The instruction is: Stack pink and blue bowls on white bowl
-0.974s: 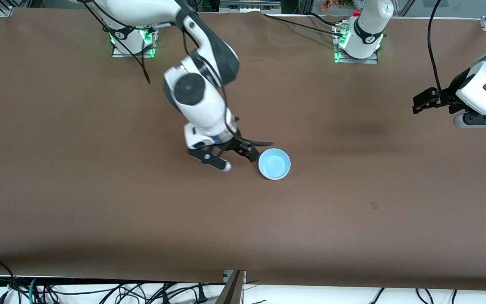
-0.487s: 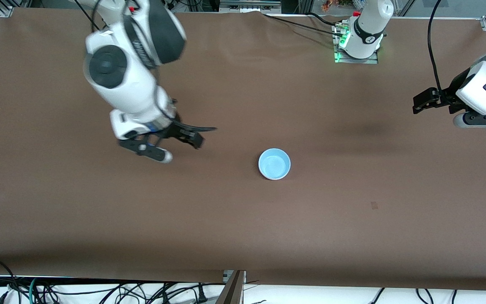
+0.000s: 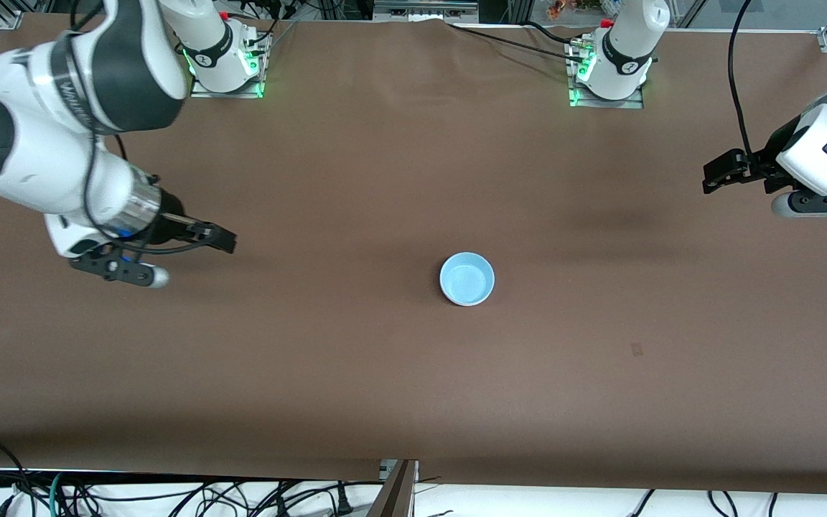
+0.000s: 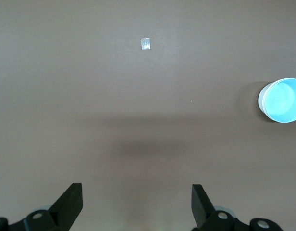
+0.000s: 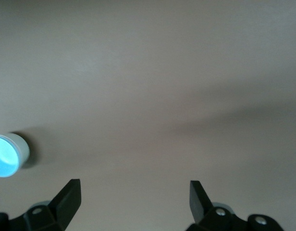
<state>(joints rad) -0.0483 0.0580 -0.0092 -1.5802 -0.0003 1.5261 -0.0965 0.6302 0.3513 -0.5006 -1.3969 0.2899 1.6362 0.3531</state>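
A light blue bowl (image 3: 466, 278) sits upright near the middle of the table. It also shows in the left wrist view (image 4: 281, 100), where its outer wall looks white, and in the right wrist view (image 5: 6, 155). No pink bowl shows, and no separate white bowl. My right gripper (image 3: 216, 240) is open and empty over bare table toward the right arm's end, well apart from the bowl; its jaws stand wide in the right wrist view (image 5: 133, 192). My left gripper (image 3: 716, 176) is open and empty, waiting over the left arm's end (image 4: 137, 195).
A small tape mark (image 3: 637, 349) lies on the brown table nearer the front camera than the bowl, toward the left arm's end; it also shows in the left wrist view (image 4: 145, 43). Cables (image 3: 169, 495) hang below the table's front edge.
My right arm has swung away from the blue bowl toward its own end of the table, gripper open and empty. The bowl and the left arm have not moved.
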